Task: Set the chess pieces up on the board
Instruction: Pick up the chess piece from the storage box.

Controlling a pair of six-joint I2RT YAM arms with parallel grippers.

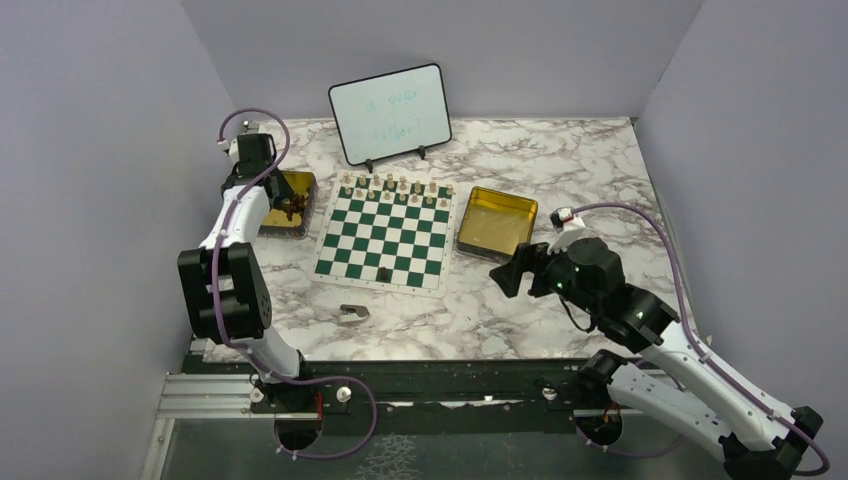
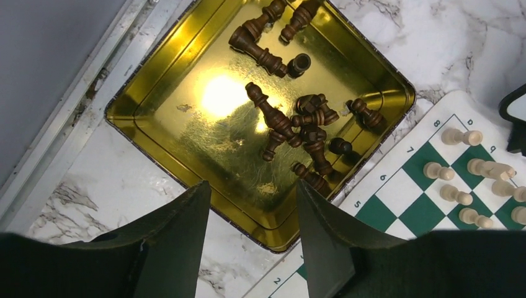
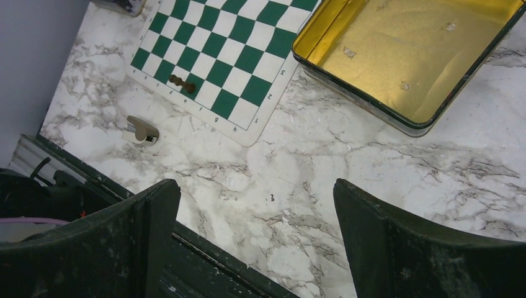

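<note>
Left wrist cam: left gripper (image 2: 253, 186) hovers over left gold tin (image 2: 155, 143), jaws partly spread, nothing btwn them. Dark chess pieces (image 2: 273, 118) lie tumbled inside the tin, several touching in a heap. Tin sits just beside the board (image 2: 422, 214), at its left edge. Light pieces (image 1: 395, 185) stand in two rows along board's far side. Lone dark piece (image 3: 182, 83) sits on a near-row square; can't tell if upright or tipped. Right gripper (image 3: 254, 186) is over marble table (image 3: 298, 167) near right gold tin (image 3: 403, 56), jaws spread wide, holding nothing. Grey stapler (image 1: 352, 314) lies on table just off board's near edge. Whiteboard (image 1: 390, 112) stands propped behind board.
</note>
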